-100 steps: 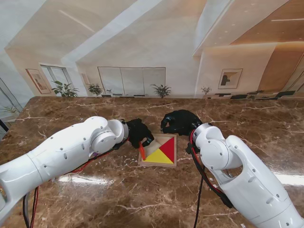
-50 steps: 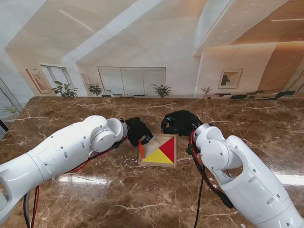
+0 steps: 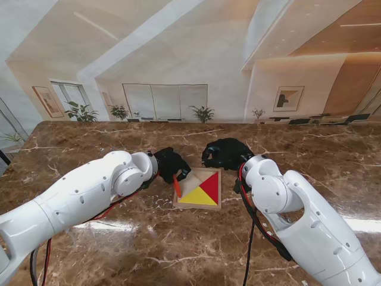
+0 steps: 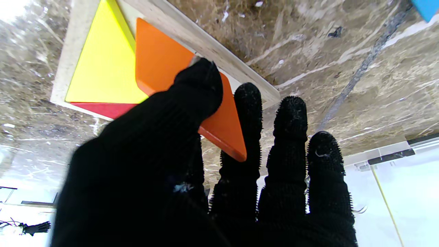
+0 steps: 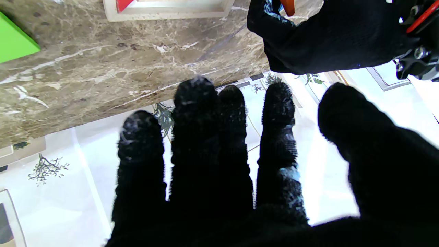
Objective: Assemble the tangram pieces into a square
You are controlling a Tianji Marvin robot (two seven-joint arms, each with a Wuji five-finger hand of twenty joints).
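My left hand [image 4: 192,161] pinches the orange parallelogram [image 4: 161,65] by thumb and forefinger, tilted over the wooden tray's [image 4: 205,43] left rim; I judge it light, stiff and slick, best held across its flat faces, while my right hand [image 5: 240,164] hovers spread.

1. Looks like a lobby or office lounge, not a home or a workshop.
2. Broad polished brown marble desk [image 3: 119,238] with pale veins, running to the far edge.
3. Beyond that far edge, cream walls hung with framed pictures [image 3: 289,98], one at the left and one at the right.
4. Potted plants [image 3: 202,113] lined up along a pale panelled wall [image 3: 165,101].
5. Angled ceiling with recessed strip lighting and warm wood-toned panels [image 3: 351,89] at the right.
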